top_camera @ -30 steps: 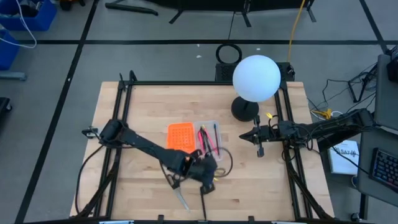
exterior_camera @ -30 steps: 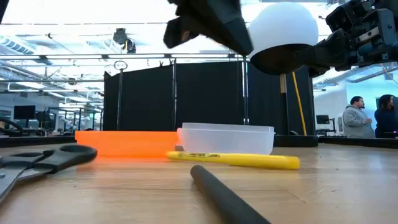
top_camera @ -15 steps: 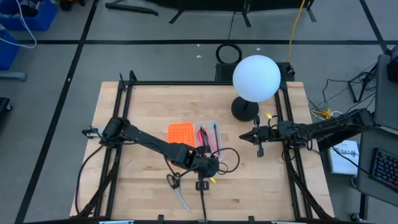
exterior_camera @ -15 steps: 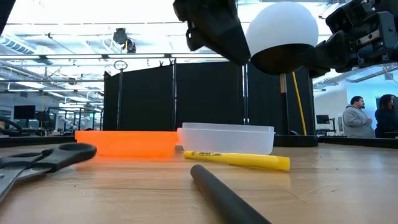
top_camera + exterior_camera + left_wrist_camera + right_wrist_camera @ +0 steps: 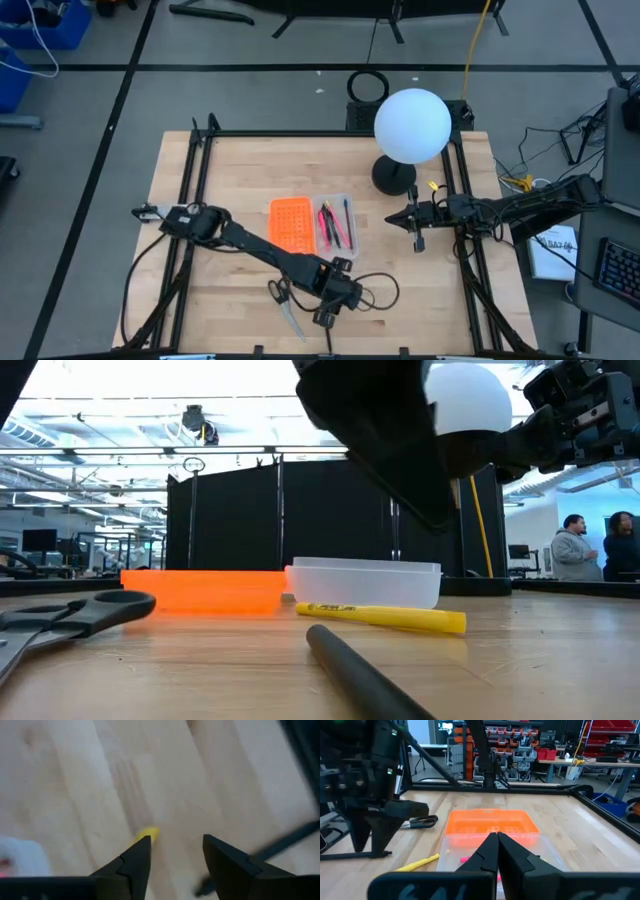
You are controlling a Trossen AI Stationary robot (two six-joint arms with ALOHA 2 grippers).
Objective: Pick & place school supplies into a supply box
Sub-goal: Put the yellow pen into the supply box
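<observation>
The supply box lies at mid-table, its orange half (image 5: 292, 222) joined to a translucent tray (image 5: 336, 222) that holds pink and black pens. A yellow marker (image 5: 380, 617), a black pen (image 5: 360, 672) and black-handled scissors (image 5: 283, 300) lie flat on the wood near the front edge. My left gripper (image 5: 175, 855) hangs open above the table there, pointing down, with the marker's tip (image 5: 149, 834) just beyond one finger. My right gripper (image 5: 497, 851) is shut and hovers near the table's right side, facing the box.
A white globe lamp (image 5: 411, 125) on a dark base stands at the far right. A black frame (image 5: 200, 150) runs around the table. Cables (image 5: 375, 290) loop beside my left gripper. People stand far off in the room (image 5: 575, 550).
My left gripper has moved from beside the tray toward the table's near edge and now stands over the marker and the black pen. The yellow marker has shifted slightly on the table. My right arm has kept still.
</observation>
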